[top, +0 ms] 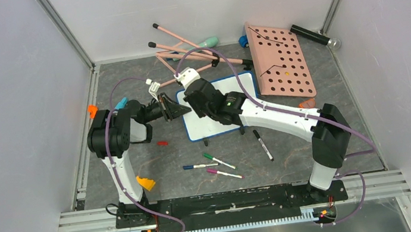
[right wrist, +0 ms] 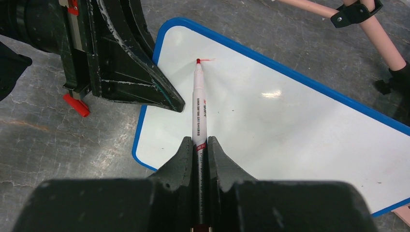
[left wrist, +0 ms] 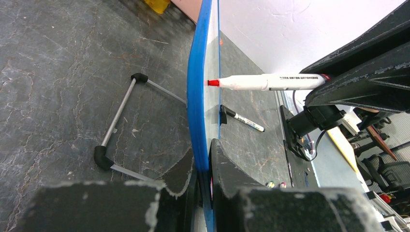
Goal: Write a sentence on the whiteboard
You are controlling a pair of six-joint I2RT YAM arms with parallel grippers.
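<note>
The whiteboard (top: 244, 90), white with a blue rim (left wrist: 197, 96), stands tilted up on the grey table. My left gripper (top: 181, 108) is shut on its left edge, one finger on each face (left wrist: 203, 150). My right gripper (right wrist: 199, 140) is shut on a red marker (right wrist: 199, 106), which also shows in the left wrist view (left wrist: 266, 82). The marker's red tip rests on the whiteboard (right wrist: 290, 121) near its upper left corner. One short red stroke (right wrist: 209, 59) lies beside the tip; the white face shows no other writing. In the top view the right arm (top: 207, 101) covers much of the board.
A pink pegboard (top: 281, 61) and pink rods (top: 188, 49) lie behind the board. Loose markers (top: 212, 164), a black marker (top: 262, 144), a red cap (top: 162, 142) and an orange piece (top: 146, 184) lie in front. A wire stand (left wrist: 121, 121) sits behind the board.
</note>
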